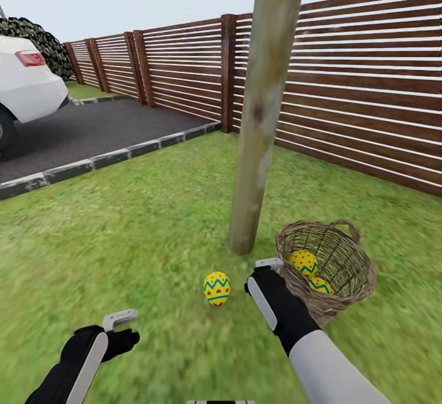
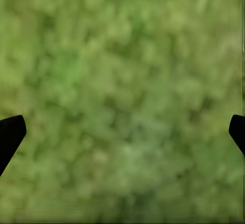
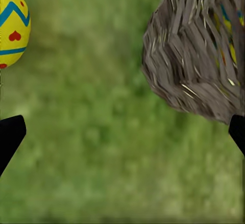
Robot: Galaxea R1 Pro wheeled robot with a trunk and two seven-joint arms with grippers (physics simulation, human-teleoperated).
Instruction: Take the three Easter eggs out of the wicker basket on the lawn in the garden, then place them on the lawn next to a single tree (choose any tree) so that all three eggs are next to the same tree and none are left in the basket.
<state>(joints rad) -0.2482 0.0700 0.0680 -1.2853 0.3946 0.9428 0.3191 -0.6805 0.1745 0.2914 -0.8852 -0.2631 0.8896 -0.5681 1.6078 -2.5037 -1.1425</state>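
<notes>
One Easter egg is already sitting on the lawn by the tree trunk, so it counts. Two eggs are waiting in the wicker basket. The right gripper is hovering spread wide and empty beside the rim; the left gripper is idling apart over grass.

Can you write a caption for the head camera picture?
One egg lies on the lawn by the tree; two wait in the basket.

Both arms reach forward and down; left gripper and right gripper each hold jaws wide apart, empty.
</notes>
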